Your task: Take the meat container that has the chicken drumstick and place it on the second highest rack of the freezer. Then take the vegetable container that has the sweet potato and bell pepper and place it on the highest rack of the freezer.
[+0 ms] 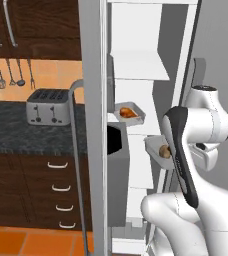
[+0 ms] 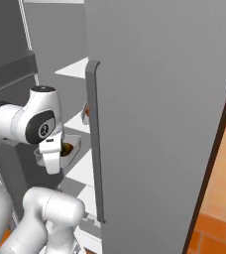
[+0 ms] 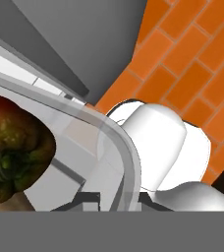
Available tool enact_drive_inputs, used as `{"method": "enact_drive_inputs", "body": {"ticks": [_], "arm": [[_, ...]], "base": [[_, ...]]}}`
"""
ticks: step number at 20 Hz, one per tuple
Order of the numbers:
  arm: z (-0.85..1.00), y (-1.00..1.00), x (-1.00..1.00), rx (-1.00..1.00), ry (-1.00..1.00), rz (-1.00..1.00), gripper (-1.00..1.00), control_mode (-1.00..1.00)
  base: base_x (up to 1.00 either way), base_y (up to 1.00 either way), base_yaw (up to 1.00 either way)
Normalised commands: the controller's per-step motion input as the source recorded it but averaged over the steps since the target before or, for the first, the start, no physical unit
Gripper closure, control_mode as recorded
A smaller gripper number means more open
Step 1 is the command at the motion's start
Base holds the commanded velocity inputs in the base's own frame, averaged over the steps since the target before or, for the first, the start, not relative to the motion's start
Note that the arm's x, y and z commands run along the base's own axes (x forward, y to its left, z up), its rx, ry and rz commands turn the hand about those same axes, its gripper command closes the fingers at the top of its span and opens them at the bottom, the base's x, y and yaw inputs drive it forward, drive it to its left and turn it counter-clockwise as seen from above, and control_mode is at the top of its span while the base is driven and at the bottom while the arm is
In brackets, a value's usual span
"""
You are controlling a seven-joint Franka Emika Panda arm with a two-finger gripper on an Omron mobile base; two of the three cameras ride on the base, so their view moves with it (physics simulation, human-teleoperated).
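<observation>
I see my end effector (image 3: pixel 111 199) clamped on the vegetable tray's (image 1: pixel 153 145) rim; bell pepper (image 3: pixel 11 147) inside, drumstick tray (image 1: pixel 131 114) already shelved in freezer (image 1: pixel 136 70).

Flanking base views, freezer (image 1: pixel 136 75) shared

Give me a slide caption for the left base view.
Open freezer: drumstick tray resting on a shelf, arm carrying the vegetable tray below it.
</observation>
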Motion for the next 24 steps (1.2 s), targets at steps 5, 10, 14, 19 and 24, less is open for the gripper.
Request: {"method": "enact_drive_inputs", "body": {"ticks": [5, 10, 14, 19, 24], "arm": [[0.00, 0.00, 0.00, 0.00, 0.00, 0.00, 1.00, 1.00], [0.00, 0.00, 0.00, 0.00, 0.00, 0.00, 1.00, 1.00], [0.00, 0.00, 0.00, 0.00, 0.00, 0.00, 1.00, 1.00], [0.00, 0.00, 0.00, 0.00, 0.00, 0.00, 1.00, -1.00], [0.49, 0.02, -0.39, 0.00, -0.21, 0.00, 1.00, -1.00]], "base": [[0.42, 0.06, 0.00], [0.49, 0.05, 0.00], [0.48, 0.05, 0.00], [0.07, 0.01, 0.01], [0.00, 0.00, 0.00]]}}
